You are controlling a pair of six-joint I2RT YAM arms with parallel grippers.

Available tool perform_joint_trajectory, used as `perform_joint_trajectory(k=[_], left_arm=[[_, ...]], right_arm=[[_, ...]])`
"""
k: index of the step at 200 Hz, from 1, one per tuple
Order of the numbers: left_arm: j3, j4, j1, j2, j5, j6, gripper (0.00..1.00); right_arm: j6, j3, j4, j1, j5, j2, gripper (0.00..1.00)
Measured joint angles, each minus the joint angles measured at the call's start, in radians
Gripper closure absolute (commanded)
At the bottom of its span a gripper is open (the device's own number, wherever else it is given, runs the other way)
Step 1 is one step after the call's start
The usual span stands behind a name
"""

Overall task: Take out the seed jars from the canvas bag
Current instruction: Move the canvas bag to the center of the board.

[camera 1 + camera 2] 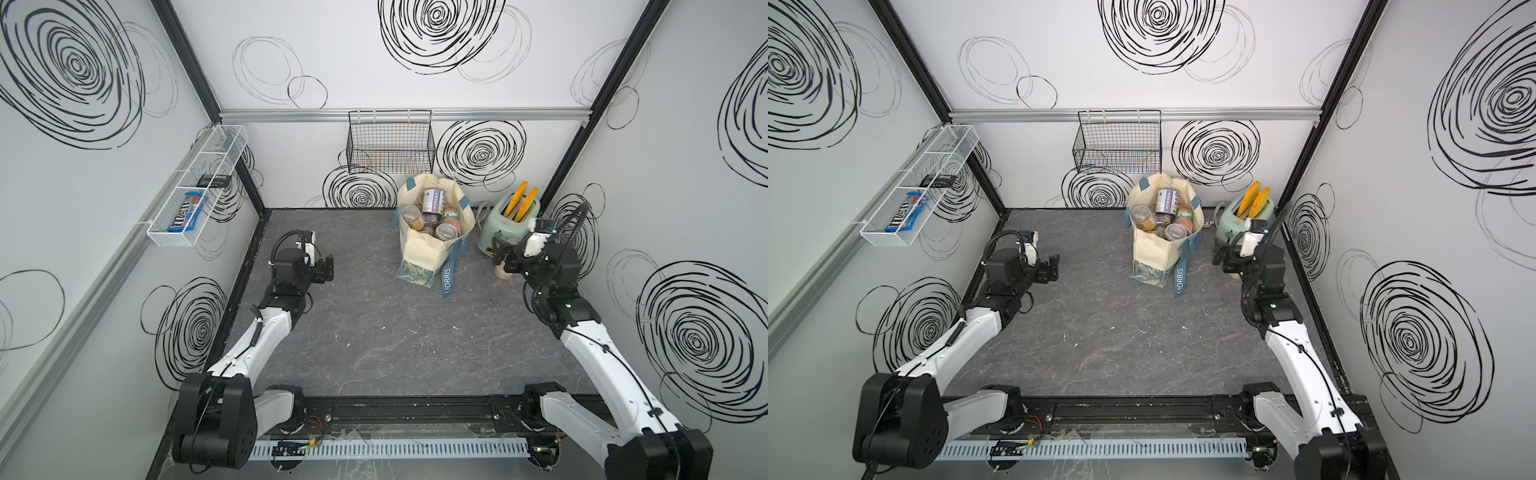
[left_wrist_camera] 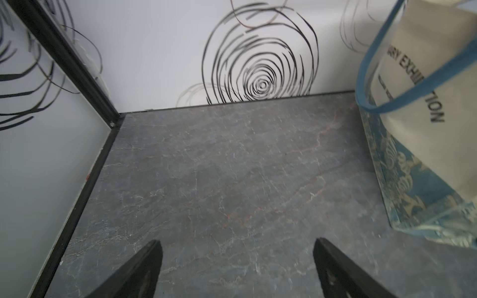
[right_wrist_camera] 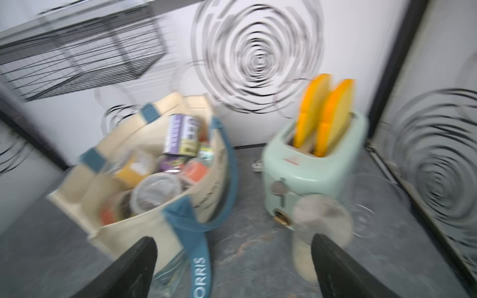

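Seed jars point(image 1: 432, 218) heaped in the canvas bag point(image 1: 419, 253) on your counter point(image 1: 374, 332), left tool point(image 2: 237, 246) and right tool point(image 3: 233, 241) spread wide (both empty)

We note a mint-green toaster point(image 1: 490, 230) at far right on the dark marbled tabletop point(image 1: 374, 340), two yellow-orange slices point(image 1: 521, 201) upright in its slots. Just near of it, a clear canister point(image 3: 322, 219), blurred. Black wire basket point(image 1: 390, 143) hangs on the far wall. White wire shelf point(image 1: 172, 242) on the left wall: blue M&M's packet point(image 1: 187, 212) in its near compartment, small dark box point(image 1: 214, 180) in the middle one. White slotted duct point(image 1: 395, 449) along the near edge.
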Motion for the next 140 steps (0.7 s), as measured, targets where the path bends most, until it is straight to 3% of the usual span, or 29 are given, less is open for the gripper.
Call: perform_joint_trajectory(k=[22, 45, 97, 140], left_arm=[[0.075, -0.227, 0.005, -0.032, 0.081, 0.11, 0.04], [0.121, -0.394, 0.005, -0.071, 0.133, 0.185, 0.04], [0.109, -0.597, 0.002, -0.241, 0.232, 0.328, 0.04], [0.098, -0.634, -0.014, -0.243, 0.265, 0.357, 0.04]], right_arm=[[-0.1, 0.11, -0.063, 0.148, -0.04, 0.079, 0.01], [-0.173, 0.221, -0.135, 0.212, -0.085, 0.186, 0.02], [-0.227, 0.443, -0.303, 0.235, -0.166, 0.45, 0.08], [-0.239, 0.588, -0.453, 0.235, -0.159, 0.603, 0.21]])
